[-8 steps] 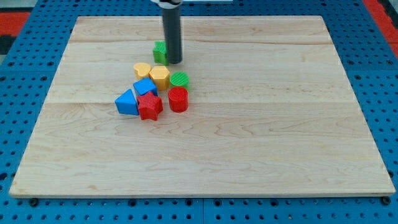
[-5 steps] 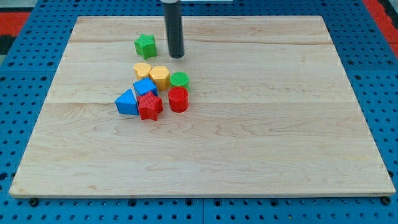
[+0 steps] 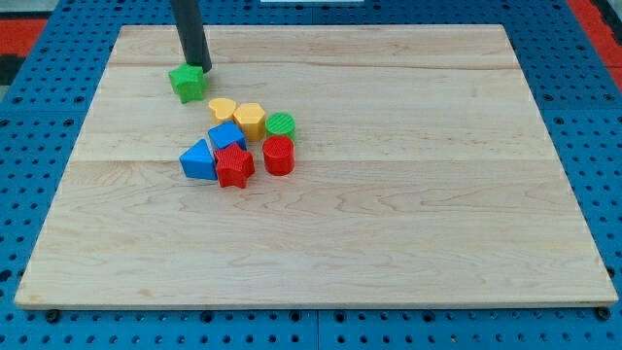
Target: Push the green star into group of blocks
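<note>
The green star [image 3: 187, 83] lies on the wooden board [image 3: 408, 194] near the view's top left, apart from the group. My tip [image 3: 200, 69] touches the star's upper right side. The group sits below and to the right of the star: a yellow heart [image 3: 223, 109], a yellow hexagon [image 3: 250, 120], a green cylinder [image 3: 280, 124], a blue cube [image 3: 226, 135], a blue triangle [image 3: 198, 159], a red star [image 3: 233, 165] and a red cylinder [image 3: 278, 155].
The board rests on a blue pegboard [image 3: 39, 146]. A red area [image 3: 29, 24] shows at the view's top left corner.
My tip moved left from beside the group's top to the star's upper right. The green star slid left and slightly down, further from the yellow blocks.
</note>
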Controlling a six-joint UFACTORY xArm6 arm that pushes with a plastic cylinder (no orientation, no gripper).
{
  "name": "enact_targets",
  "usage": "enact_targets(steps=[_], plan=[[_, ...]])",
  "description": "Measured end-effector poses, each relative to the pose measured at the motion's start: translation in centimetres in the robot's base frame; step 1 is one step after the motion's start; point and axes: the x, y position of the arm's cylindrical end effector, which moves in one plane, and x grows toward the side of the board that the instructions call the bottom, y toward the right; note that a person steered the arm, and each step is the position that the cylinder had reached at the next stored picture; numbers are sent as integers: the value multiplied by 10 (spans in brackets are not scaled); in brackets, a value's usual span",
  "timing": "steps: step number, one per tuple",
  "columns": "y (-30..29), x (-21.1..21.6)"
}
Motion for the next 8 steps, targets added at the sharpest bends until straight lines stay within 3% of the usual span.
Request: enact_targets(steps=[1,5,7,8], plan=[[-1,28],[-26,63],[-111,29],[-129,52]])
